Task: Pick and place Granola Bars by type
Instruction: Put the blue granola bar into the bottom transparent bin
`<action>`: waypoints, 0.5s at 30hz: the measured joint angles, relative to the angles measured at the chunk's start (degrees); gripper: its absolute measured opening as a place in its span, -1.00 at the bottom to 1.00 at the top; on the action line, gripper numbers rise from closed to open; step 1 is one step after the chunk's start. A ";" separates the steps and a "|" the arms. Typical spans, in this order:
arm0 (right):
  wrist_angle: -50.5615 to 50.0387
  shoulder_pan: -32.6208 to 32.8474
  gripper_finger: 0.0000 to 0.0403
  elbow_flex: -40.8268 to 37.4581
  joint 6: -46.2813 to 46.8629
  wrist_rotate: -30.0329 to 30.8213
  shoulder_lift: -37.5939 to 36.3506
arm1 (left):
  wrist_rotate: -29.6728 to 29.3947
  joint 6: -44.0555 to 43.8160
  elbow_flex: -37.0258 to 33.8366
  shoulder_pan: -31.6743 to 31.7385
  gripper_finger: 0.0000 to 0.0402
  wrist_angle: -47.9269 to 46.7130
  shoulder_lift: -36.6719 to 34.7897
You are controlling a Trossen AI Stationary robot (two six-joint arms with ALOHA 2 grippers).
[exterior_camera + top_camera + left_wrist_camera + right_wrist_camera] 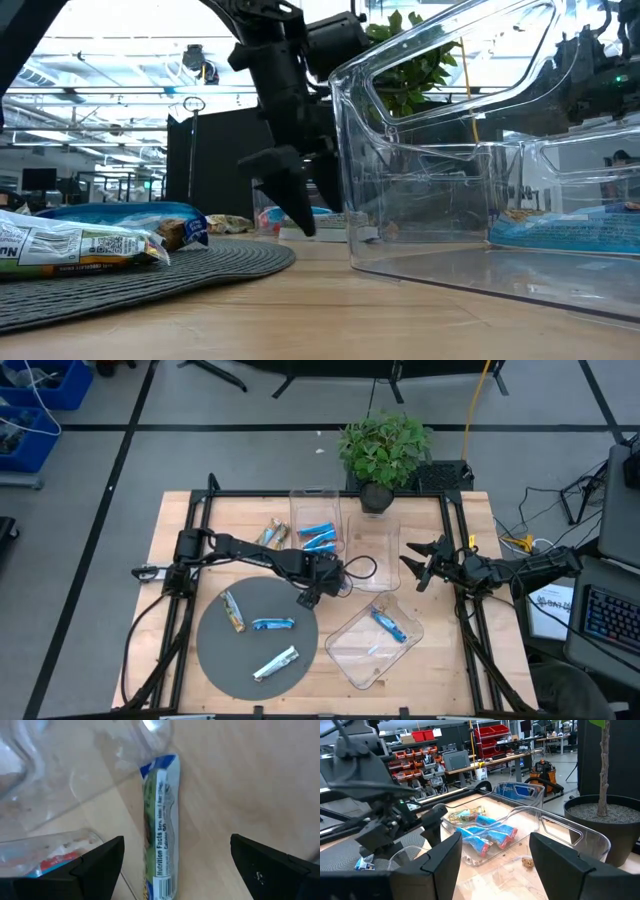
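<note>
My left gripper (308,598) (300,220) is open and points down at the table just off the round mat's far right edge. In the left wrist view its fingers (177,840) stand well apart on either side of a silvery-white bar (160,825) lying flat on the wood beside a bin, without touching it. My right gripper (418,567) (496,840) is open and hovers by the middle bin's right side. On the grey mat (225,655) lie a tan bar (233,610), a blue bar (272,624) and a silvery bar (275,663). Blue bars (319,536) lie in the far bin, and one blue bar (388,624) in the near bin.
Three clear bins stand right of the mat: a far one (315,500), a middle one (375,575) and a near one (350,655). Two tan bars (272,535) lie on the wood left of the far bin. A potted plant (385,445) stands at the far edge.
</note>
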 joint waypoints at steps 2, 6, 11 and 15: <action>0.00 -0.01 0.11 -0.01 0.00 0.02 0.00 | -0.01 0.10 -0.02 0.37 0.82 0.13 0.64; 0.00 -0.01 0.11 -0.02 0.00 0.02 -0.02 | -0.17 0.41 -0.02 0.57 0.82 0.55 1.07; 0.00 0.00 0.11 -0.02 -0.02 0.01 -0.02 | -0.13 0.49 0.00 0.55 0.82 1.30 1.42; 0.00 -0.02 0.11 0.00 0.00 0.00 -0.02 | -0.06 0.37 0.00 0.57 0.82 1.25 1.42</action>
